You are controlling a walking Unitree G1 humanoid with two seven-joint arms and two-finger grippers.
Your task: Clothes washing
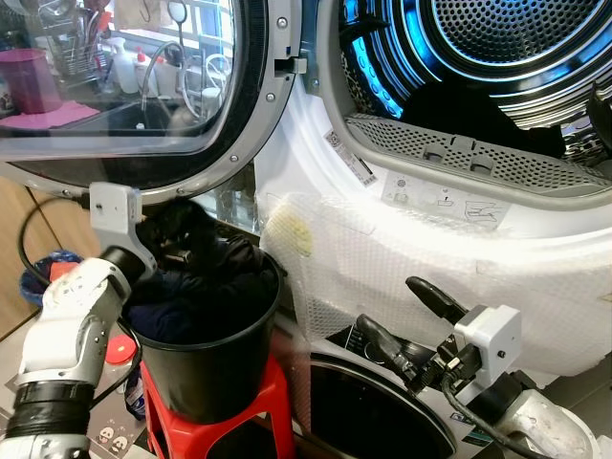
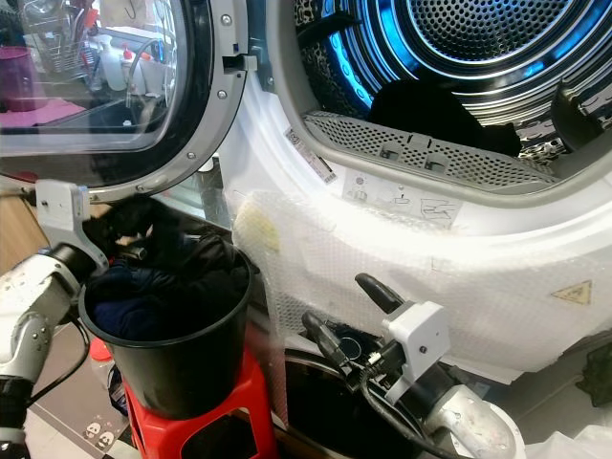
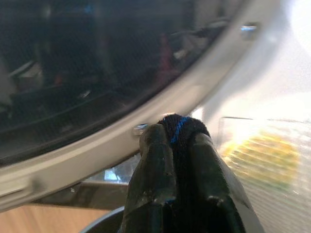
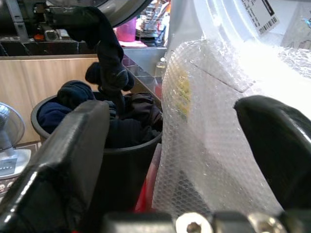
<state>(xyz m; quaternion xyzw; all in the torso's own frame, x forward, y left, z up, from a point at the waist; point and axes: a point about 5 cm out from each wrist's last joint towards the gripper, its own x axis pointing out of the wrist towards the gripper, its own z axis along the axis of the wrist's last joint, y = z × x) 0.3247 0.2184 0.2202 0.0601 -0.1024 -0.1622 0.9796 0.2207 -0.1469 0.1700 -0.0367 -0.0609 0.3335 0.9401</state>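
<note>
Above bucket: left gripper pinching garment

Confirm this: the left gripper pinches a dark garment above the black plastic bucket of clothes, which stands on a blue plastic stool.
One detail is wrong: the stool is red, not blue, as the left eye view shows. The rest holds: the left gripper pinches a dark garment above the black plastic bucket of clothes, which stands on that red plastic stool.
</note>
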